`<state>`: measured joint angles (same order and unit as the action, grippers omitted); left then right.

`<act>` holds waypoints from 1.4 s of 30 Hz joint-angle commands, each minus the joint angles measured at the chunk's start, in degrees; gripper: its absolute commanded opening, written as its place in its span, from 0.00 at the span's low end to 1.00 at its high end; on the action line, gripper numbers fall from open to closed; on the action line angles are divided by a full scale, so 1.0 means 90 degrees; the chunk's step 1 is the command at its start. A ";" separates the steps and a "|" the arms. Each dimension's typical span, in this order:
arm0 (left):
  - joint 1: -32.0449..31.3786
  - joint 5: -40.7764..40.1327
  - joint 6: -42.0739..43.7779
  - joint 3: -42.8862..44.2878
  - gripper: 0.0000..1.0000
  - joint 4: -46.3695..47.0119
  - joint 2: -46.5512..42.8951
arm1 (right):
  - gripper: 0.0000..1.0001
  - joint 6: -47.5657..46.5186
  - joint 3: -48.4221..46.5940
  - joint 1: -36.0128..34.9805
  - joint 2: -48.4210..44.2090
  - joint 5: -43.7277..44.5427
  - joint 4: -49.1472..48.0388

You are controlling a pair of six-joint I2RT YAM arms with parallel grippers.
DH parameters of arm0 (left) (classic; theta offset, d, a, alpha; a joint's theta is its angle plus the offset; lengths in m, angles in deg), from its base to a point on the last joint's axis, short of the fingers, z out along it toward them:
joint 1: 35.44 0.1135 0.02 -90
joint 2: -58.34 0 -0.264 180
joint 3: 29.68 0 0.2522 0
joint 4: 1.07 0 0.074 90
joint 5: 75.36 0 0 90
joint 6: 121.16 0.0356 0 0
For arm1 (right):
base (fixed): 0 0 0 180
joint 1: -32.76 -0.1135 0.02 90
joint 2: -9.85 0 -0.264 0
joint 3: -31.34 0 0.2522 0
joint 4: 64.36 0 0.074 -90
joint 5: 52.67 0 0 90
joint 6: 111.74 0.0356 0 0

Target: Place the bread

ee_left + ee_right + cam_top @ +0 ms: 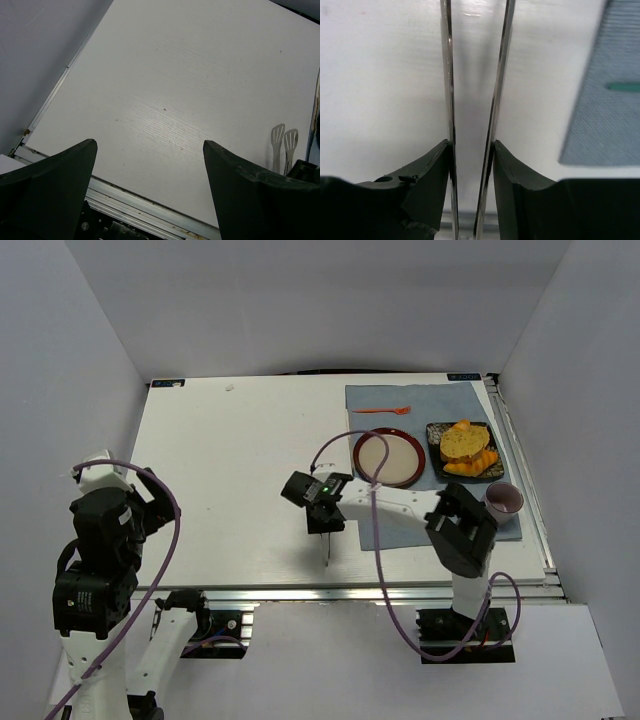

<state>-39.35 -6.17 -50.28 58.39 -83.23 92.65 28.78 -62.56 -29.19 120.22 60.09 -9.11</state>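
Observation:
The bread (463, 439), golden-yellow, lies on a black tray (433, 430) at the back right, partly on top of orange pastry pieces (476, 465). A red plate (411, 476) with a pale centre sits left of the tray and holds nothing. My right gripper (324, 512) (472, 150) is shut on metal tongs (328, 548) (449, 95) at mid-table, left of the plate, with the tongs pointing toward the near edge. The tong tips also show in the left wrist view (283, 142). My left gripper (150, 492) (150, 145) is open and empty at the near left.
A blue cloth (400, 400) (605, 115) lies under the plate and tray. An orange fork (385, 410) lies on its far part. A pale cup (503, 500) stands near the right edge. A metal rail (150, 212) runs along the table's near edge.

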 commanded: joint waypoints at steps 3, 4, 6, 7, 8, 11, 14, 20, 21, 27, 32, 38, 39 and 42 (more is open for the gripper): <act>-0.0006 0.0155 0.0014 -0.0053 0.98 0.0324 0.0075 | 0.43 0.0255 -0.0558 -0.0040 -0.1510 0.0672 0.1343; -0.0006 0.0232 -0.0015 -0.0072 0.98 0.0354 0.0094 | 0.43 0.0285 -0.0617 -0.0040 -0.1646 0.0732 0.1472; -0.0006 0.0330 -0.0083 -0.0111 0.98 0.0461 0.0134 | 0.42 0.0285 -0.0753 -0.0040 -0.1979 0.0868 0.1745; -0.0006 0.0389 -0.0093 -0.0131 0.98 0.0510 0.0163 | 0.41 0.0304 -0.0793 -0.0040 -0.2076 0.0898 0.1824; -0.0006 0.0486 -0.0112 -0.0150 0.98 0.0559 0.0173 | 0.41 0.0314 -0.0870 -0.0040 -0.2261 0.0956 0.1883; -0.0006 0.0575 -0.0142 -0.0209 0.98 0.0705 0.0231 | 0.42 0.0363 -0.1007 -0.0040 -0.2574 0.1054 0.2049; -0.0006 0.0643 -0.0152 -0.0199 0.98 0.0803 0.0319 | 0.44 0.0363 -0.1368 -0.0050 -0.2770 0.1152 0.2205; -0.0094 0.0809 -0.0191 0.0025 0.98 0.0881 0.0553 | 0.44 0.0324 -0.2608 0.0028 -0.2946 0.1952 0.3072; -0.0133 0.0790 -0.0171 0.0045 0.98 0.0939 0.0563 | 0.44 0.0314 -0.2745 0.0135 -0.2966 0.2088 0.3181; -0.0250 0.0741 -0.0191 0.0093 0.98 0.1135 0.0670 | 0.40 -0.0045 -0.2961 0.1235 -0.3337 0.1847 0.3271; -0.0250 0.0673 -0.0200 0.0250 0.98 0.1320 0.0954 | 0.40 -0.0827 -0.2854 0.2942 -0.3649 0.1243 0.2969; -0.0250 0.0575 -0.0093 0.0592 0.98 0.1515 0.1520 | 0.38 -0.1765 -0.2766 0.4780 -0.3445 0.0187 0.2860; -0.0250 0.0546 -0.0093 0.0611 0.98 0.1555 0.1549 | 0.38 -0.1824 -0.2717 0.4997 -0.3387 0.0002 0.2831; -0.0250 0.0526 -0.0083 0.0679 0.98 0.1594 0.1657 | 0.37 -0.2048 -0.2522 0.5700 -0.3337 -0.0555 0.2695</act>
<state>-41.31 -0.62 -51.63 62.21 -70.35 107.53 14.64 -86.62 17.78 89.84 61.49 17.63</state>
